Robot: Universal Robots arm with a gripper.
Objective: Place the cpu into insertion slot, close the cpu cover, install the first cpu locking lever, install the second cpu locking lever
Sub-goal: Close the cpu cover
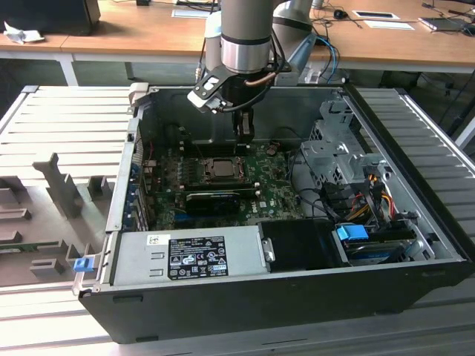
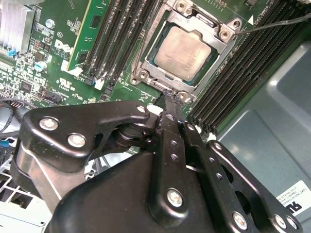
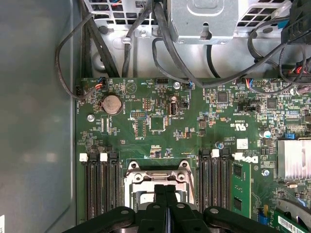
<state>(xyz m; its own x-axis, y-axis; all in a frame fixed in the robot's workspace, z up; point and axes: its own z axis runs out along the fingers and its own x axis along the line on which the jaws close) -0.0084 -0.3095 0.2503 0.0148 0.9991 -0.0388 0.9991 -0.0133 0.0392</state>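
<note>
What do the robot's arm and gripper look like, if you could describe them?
The arm is a thick silvery-grey cylinder ending in a polished metal band, with a black cable looping beside it. The gripper is matte black, built of rounded jointed linkage bars fastened with silver screws, and tapers to a narrow tip.

cpu [image 2: 183, 52] — pale silvery-beige square, face up, lying flat and seated in the slot | slot [image 2: 142, 74] — square socket with silvery rim and corner screws, set in the green board [image 2: 53, 53] | cover [image 2: 201, 18]: thin silvery frame, down flat around the cpu, which shows through its window, edges in line with the slot's rim
</note>
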